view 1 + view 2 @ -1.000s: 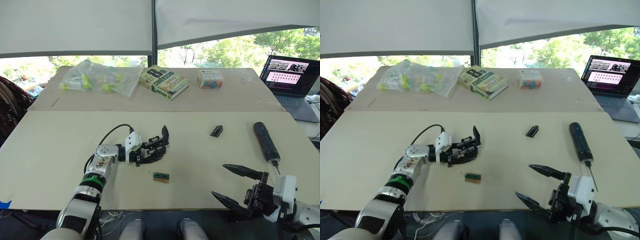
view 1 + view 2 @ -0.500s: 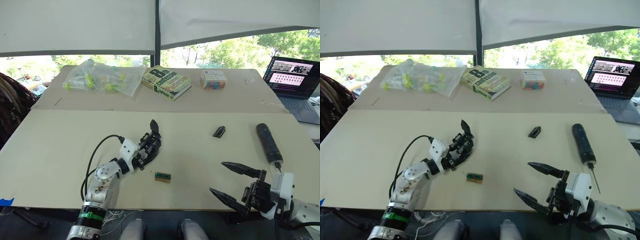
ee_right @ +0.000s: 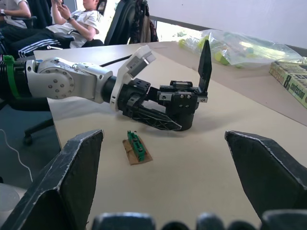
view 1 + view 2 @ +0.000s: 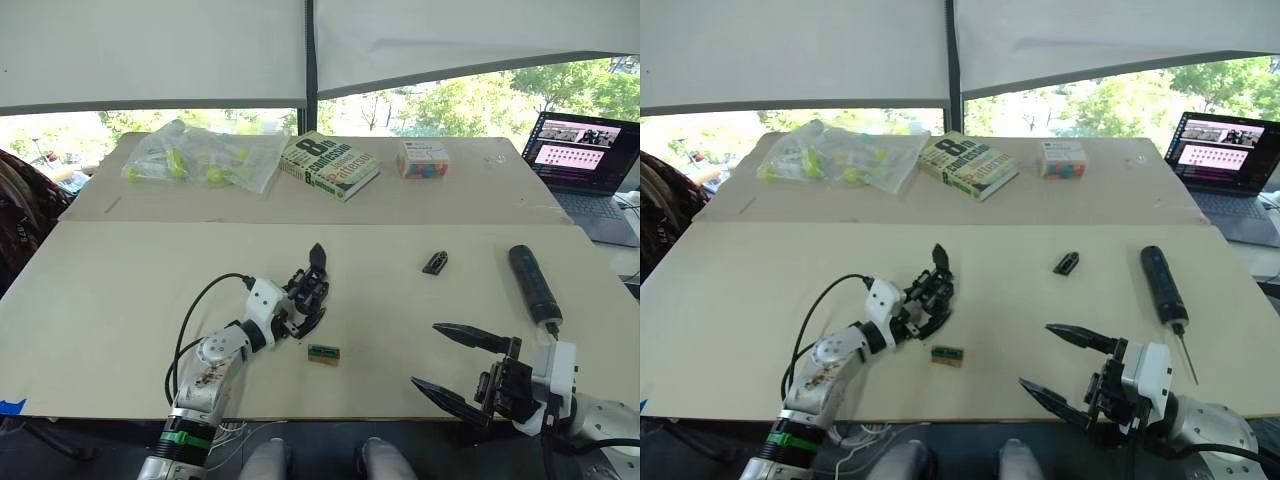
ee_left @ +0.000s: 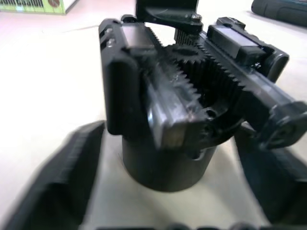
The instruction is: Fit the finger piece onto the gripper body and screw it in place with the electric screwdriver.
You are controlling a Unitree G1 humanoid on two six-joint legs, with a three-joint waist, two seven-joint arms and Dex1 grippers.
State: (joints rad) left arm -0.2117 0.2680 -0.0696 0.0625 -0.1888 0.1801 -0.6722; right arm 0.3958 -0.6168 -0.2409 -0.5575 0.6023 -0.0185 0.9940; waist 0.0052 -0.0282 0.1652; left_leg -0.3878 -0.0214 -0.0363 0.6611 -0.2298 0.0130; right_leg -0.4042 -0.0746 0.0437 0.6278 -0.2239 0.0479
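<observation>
Left pincer is open by the body; right pincer gapes empty. Next, grab the finger piece at 1 o'clock.

head stereo pair downward; wrist views close

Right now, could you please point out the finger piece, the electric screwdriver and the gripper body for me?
finger piece (image 4: pixel 434 262), left eye view, middle of the small black piece.
electric screwdriver (image 4: pixel 533 283), left eye view, middle of its black barrel.
gripper body (image 3: pixel 180 103), right wrist view, blocky front.
</observation>
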